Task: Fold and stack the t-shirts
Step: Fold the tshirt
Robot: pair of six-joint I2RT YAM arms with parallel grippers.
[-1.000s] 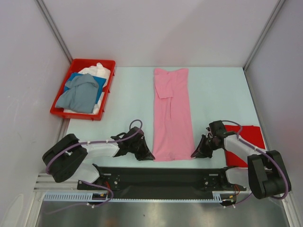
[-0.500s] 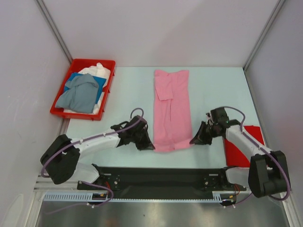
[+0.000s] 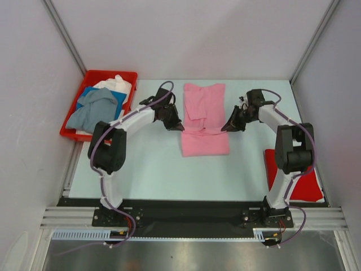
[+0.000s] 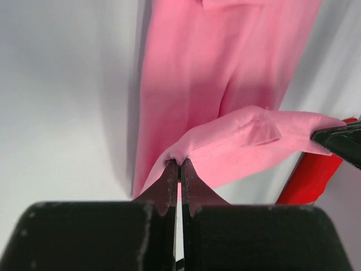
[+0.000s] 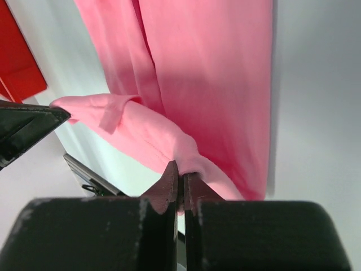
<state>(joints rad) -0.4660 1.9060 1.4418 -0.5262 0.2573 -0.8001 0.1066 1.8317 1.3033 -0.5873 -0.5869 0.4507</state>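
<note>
We see the light pink t-shirt [image 3: 206, 121] on the tabletop [image 3: 141, 169], midway between the left and right edges and toward the far edge; its near part is doubled back over the rest, so a fold faces the near edge. The left gripper [image 3: 176, 126] is clamped tight on the left corner of the lifted hem; the right gripper [image 3: 228, 128] pinches the right corner the same way; the hem hangs slack between them, just above the cloth below. A red t-shirt [image 3: 296, 180] lies flat by the right edge, near the near right corner. At the far left corner sits a red bin [image 3: 69, 134]; in it a grey-blue t-shirt [image 3: 96, 113] lies over a blue t-shirt [image 3: 89, 93] and a white t-shirt [image 3: 117, 83].
</note>
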